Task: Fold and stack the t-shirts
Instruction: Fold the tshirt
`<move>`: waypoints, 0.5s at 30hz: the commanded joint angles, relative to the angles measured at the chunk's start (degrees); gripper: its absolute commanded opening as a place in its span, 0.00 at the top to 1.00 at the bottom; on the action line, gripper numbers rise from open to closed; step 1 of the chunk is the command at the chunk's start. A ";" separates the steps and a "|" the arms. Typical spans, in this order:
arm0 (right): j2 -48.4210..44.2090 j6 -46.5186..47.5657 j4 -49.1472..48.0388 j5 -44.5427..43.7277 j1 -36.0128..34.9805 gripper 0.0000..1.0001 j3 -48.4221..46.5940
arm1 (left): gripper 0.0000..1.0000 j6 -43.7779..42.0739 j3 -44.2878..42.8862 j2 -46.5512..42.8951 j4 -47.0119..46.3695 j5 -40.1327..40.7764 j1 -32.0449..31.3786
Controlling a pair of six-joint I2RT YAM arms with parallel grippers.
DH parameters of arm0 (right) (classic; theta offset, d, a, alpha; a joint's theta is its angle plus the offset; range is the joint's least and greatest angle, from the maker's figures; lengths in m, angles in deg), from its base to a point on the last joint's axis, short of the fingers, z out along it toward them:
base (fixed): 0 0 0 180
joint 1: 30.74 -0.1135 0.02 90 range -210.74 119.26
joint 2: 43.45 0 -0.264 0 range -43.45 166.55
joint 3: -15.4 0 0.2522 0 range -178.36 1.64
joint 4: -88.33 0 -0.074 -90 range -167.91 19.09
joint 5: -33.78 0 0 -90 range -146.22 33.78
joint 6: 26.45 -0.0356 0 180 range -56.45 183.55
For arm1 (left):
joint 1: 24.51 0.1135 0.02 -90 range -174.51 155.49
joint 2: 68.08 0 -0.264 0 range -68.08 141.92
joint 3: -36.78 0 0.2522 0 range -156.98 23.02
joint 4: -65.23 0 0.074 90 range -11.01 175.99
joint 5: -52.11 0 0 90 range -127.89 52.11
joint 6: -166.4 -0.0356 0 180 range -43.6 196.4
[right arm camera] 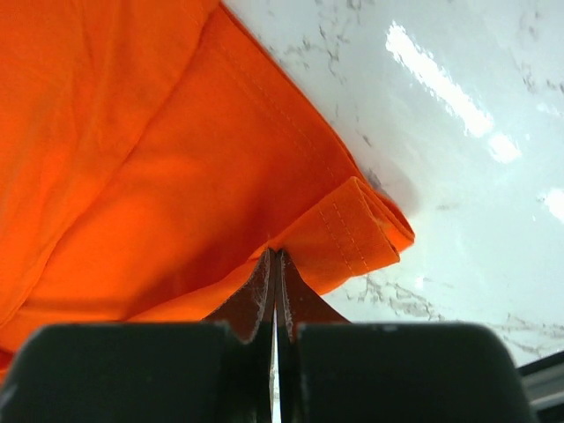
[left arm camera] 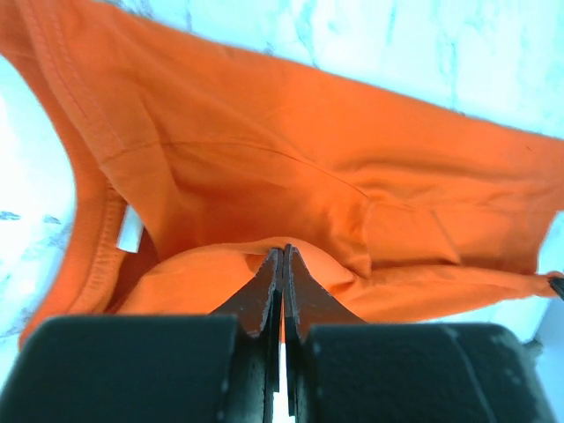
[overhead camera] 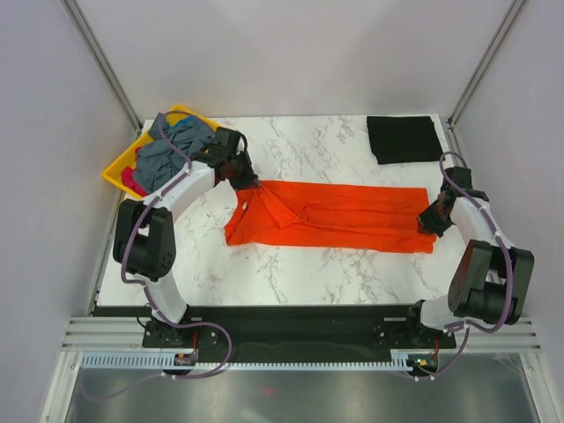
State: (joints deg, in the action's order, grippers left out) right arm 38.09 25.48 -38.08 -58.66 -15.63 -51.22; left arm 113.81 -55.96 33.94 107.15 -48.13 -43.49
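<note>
**While both grippers pinch it, the orange t-shirt [overhead camera: 330,216] lies long across the table [overhead camera: 308,141]**

Seen from the top camera, the shirt is spread as a wide, low band over the middle of the white marble top, its collar end to the left and its hem end to the right. The left gripper [overhead camera: 242,181] sits at the upper left corner of the cloth and the right gripper [overhead camera: 430,220] at the right end. From that height, how the fingers stand cannot be told.

The wrist cameras settle it. On the left wrist, the two dark fingers are pressed together with a fold of orange fabric caught between their tips. Just beside them the ribbed neckband [left arm camera: 88,256] curves down, with a small white label [left arm camera: 130,231] inside it. On the right wrist, the fingers are likewise closed on the cloth, next to a doubled, stitched hem corner [right arm camera: 361,225] that lies on the marble.

Only the top view shows the other shirts. A black t-shirt [overhead camera: 404,138] lies folded flat at the far right corner, well apart from the orange one. A grey-blue t-shirt [overhead camera: 172,150] is heaped in the yellow tray [overhead camera: 119,167] at the far left, with pink cloth [overhead camera: 132,181] showing beneath it.

The orange fabric is bright, soft and creased, with long diagonal folds running through its left half.
</note>
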 commanded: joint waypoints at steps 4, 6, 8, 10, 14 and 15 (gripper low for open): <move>3.81 1.95 -4.23 -3.01 -0.08 1.00 -3.04 | 0.98 -2.69 -3.90 1.95 0.75 6.11 0.26; 3.81 1.59 -4.68 -3.19 -0.08 1.00 -3.47 | 0.98 -3.13 -4.25 2.04 0.93 6.55 0.17; 3.63 1.41 -4.59 -4.15 -0.08 1.00 -4.09 | 0.98 -3.31 -4.60 2.13 0.93 6.46 0.26; 3.72 1.06 -4.68 -4.42 -0.08 1.00 -5.06 | 0.98 -3.13 -5.13 2.05 1.02 6.64 0.18; 5.90 0.80 -5.29 -2.75 -0.08 1.00 -6.73 | 0.98 -3.22 -6.01 2.22 1.63 7.95 0.18; 6.44 0.80 -5.90 -1.70 -0.08 1.00 -7.25 | 0.98 -3.39 -6.62 2.83 1.63 8.39 0.26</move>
State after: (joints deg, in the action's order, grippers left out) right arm 43.01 26.40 -41.33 -60.52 -15.63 -55.66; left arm 112.89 -59.35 36.26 109.14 -42.38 -43.49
